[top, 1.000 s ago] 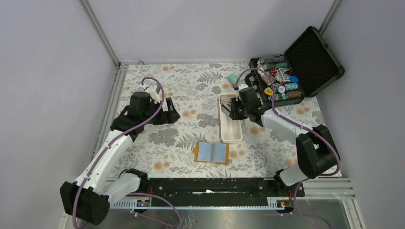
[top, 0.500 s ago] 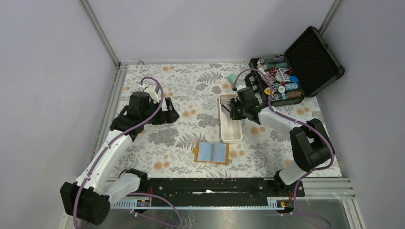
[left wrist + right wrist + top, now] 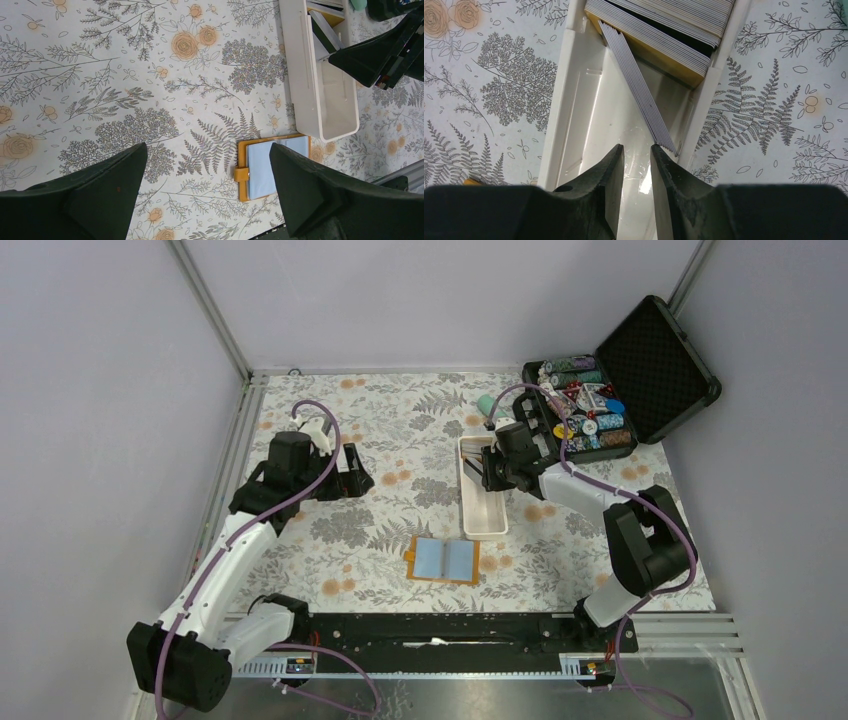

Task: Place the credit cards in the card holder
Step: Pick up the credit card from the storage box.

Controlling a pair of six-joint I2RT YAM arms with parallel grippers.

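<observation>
right wrist view: right gripper [image 3: 636,155] barely parted, empty, over the white tray [image 3: 574,100], credit cards [image 3: 664,30] stacked at its far end. left wrist view: left gripper [image 3: 207,150] spread wide, card holder [image 3: 272,165] lying open below, near the tray.

Floral table [image 3: 400,420] — on it: white tray [image 3: 486,531], open card holder [image 3: 445,561], black chip case [image 3: 662,348], small teal obj [image 3: 486,404].

Pale lilac walls [image 3: 420,300], floral tabletop [image 3: 400,425]
</observation>
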